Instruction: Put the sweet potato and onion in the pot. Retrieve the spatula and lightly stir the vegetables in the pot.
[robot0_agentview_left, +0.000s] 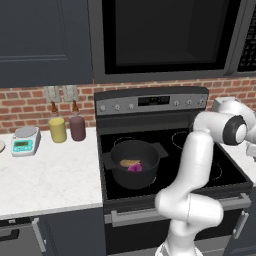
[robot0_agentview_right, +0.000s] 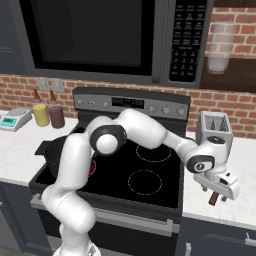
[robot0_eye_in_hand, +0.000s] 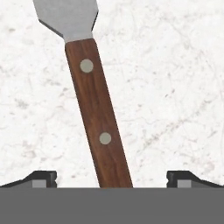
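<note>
Two dark fingers (robot0_eye_in_hand: 43, 178) stand spread wide and released at the bottom of the hand view, and the spatula (robot0_eye_in_hand: 98, 118) lies flat on the white marbled counter (robot0_eye_in_hand: 175, 87) between them, its brown handle passing through the gap about midway between the left tip and the right. Its long axis runs away from the hand, leaning slightly to the left, so the grey blade sits at the far end and the handle with its two pale rivets lies nearest the fingers. Nothing is grasped; the tips appear to flank the handle without touching it, and I judge that a straight closing would catch the wood across its width. From the right base view the gripper (robot0_agentview_right: 216, 192) hangs low over the counter right of the stove, in front of a toaster (robot0_agentview_right: 214, 129), with the handle's brown end showing just below it. Far to the left, the pot (robot0_agentview_left: 134, 162) stands on the near left burner with the sweet potato (robot0_agentview_left: 129, 163) and the onion (robot0_agentview_left: 135, 168) already inside, touching. No brand or label is readable; the microwave keypad and the stove display are too blurred.
</note>
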